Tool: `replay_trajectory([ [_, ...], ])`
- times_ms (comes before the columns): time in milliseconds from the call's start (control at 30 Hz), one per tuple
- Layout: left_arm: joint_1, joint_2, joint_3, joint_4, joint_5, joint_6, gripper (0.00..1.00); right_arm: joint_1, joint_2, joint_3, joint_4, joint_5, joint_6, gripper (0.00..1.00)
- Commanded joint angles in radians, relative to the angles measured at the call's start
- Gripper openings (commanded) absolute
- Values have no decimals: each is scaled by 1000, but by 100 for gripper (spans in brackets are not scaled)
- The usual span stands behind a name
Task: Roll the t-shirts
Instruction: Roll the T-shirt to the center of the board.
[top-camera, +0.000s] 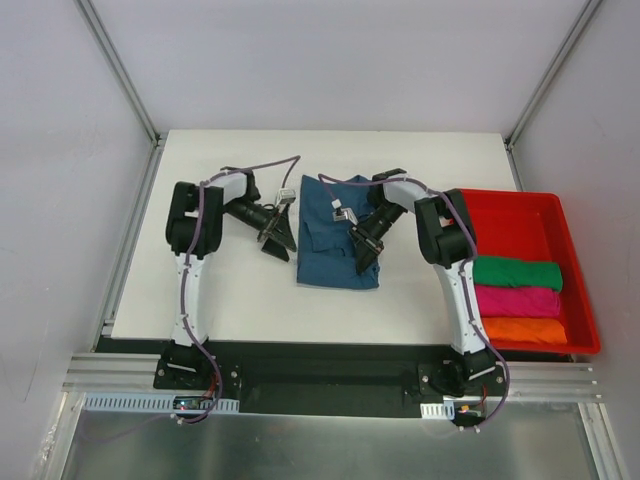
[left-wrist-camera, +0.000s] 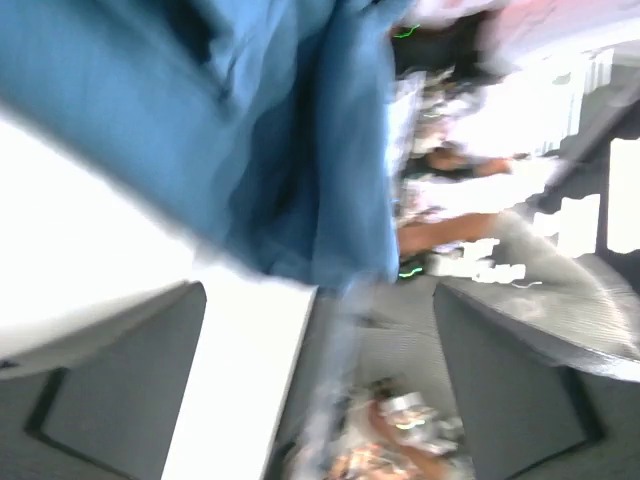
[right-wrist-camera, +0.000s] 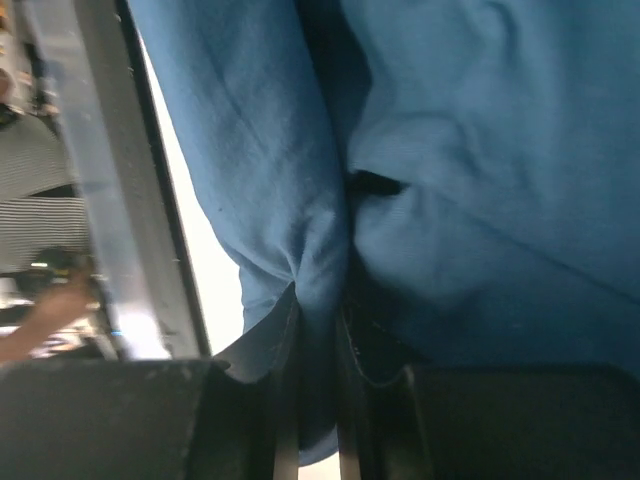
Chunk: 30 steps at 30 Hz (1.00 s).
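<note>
The dark teal-blue t-shirt (top-camera: 332, 232) lies folded on the white table between the arms. My right gripper (top-camera: 366, 256) is shut on a pinched fold of it near its right front corner; the right wrist view shows the blue cloth (right-wrist-camera: 300, 180) squeezed between the two fingers (right-wrist-camera: 283, 400). My left gripper (top-camera: 279, 242) is open and empty, just left of the shirt's left edge; the blurred left wrist view shows the shirt (left-wrist-camera: 270, 150) ahead of its spread fingers (left-wrist-camera: 120, 390). Rolled green (top-camera: 517, 272), magenta-pink (top-camera: 517, 300) and orange (top-camera: 520, 331) shirts lie in the bin.
A red plastic bin (top-camera: 520, 215) stands at the table's right edge, close to the right arm. The table's near edge runs along a black rail (top-camera: 330, 355) in front of the arm bases.
</note>
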Motion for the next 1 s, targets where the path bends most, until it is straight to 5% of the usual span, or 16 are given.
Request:
replay_trajectory([
  [0, 35, -222, -53, 118, -164, -14, 99, -9, 96, 120, -289, 77, 60, 10],
  [167, 2, -483, -203, 329, -462, -28, 99, -3, 113, 144, -288, 93, 96, 11],
  [367, -110, -976, -490, 900, -901, -334, 99, 17, 104, 125, -259, 134, 122, 11],
  [400, -139, -1031, -501, 977, -1000, -491, 99, 17, 104, 124, -256, 136, 122, 11],
  [467, -163, -1021, -441, 1022, -927, -519, 99, 17, 102, 121, -254, 136, 122, 12],
  [533, -228, -1021, -397, 950, -741, -322, 96, 16, 101, 121, -254, 136, 122, 12],
  [600, -302, -1071, -448, 942, -742, -38, 99, 17, 102, 122, -256, 137, 120, 12],
  [767, -498, -1229, -825, 1113, -738, 392, 91, 19, 111, 131, -260, 139, 130, 13],
  [967, -541, -1194, -919, 1134, -681, 500, 85, 19, 144, 171, -300, 136, 127, 14],
])
